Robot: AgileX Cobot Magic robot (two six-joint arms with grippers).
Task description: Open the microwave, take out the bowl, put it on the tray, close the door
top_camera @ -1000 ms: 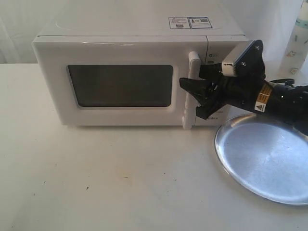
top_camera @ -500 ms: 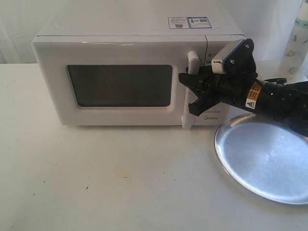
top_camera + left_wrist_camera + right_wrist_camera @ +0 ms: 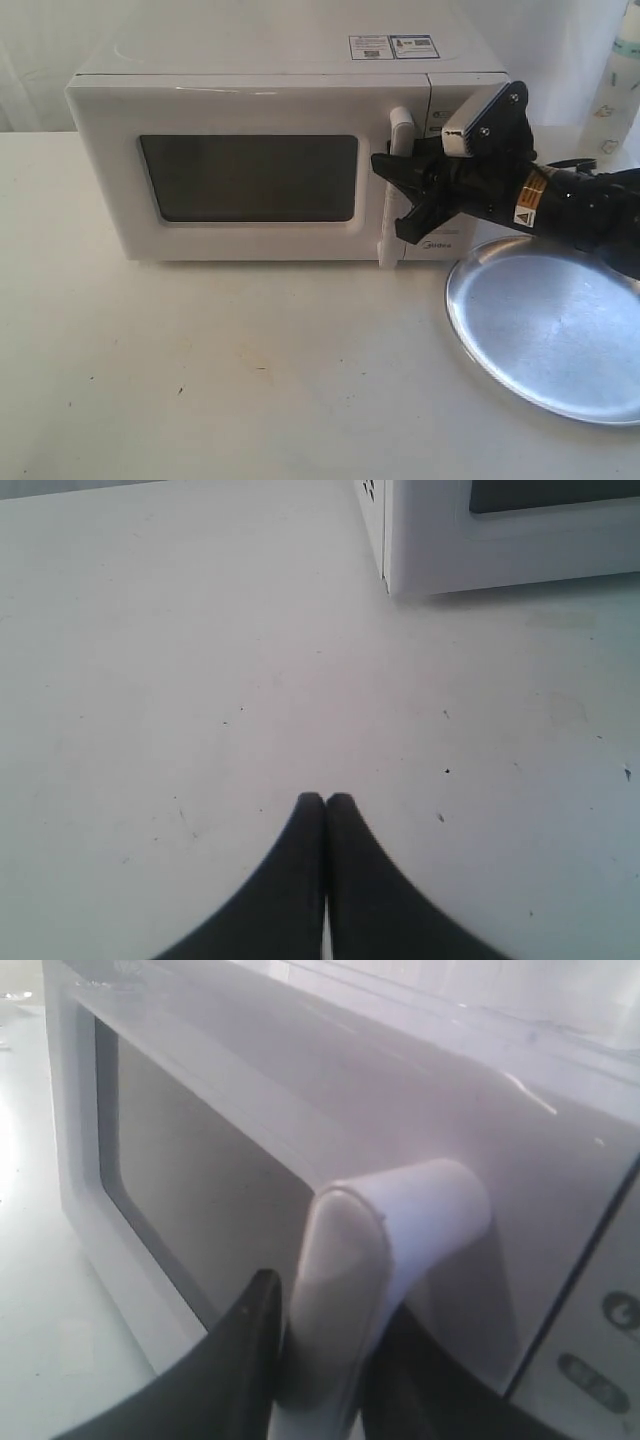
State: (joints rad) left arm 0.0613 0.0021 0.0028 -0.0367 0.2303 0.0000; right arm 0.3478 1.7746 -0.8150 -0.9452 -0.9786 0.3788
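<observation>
We see the right black gripper (image 3: pixel 393 197) pinching the vertical white bar handle (image 3: pixel 401 122) of the closed white microwave door (image 3: pixel 110 190). Our left black gripper (image 3: pixel 326 802) is pressed together above the white table (image 3: pixel 150 630). The round shiny silver metal tray (image 3: pixel 560 330) sits just right of the boxy white microwave (image 3: pixel 280 60).

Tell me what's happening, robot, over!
Right tool clamped on handle. Left tool shut above table. Door closed. Nothing seen blocking its swing.

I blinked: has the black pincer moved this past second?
No: the right pincer stayed nearly still, clamped on the door handle.
</observation>
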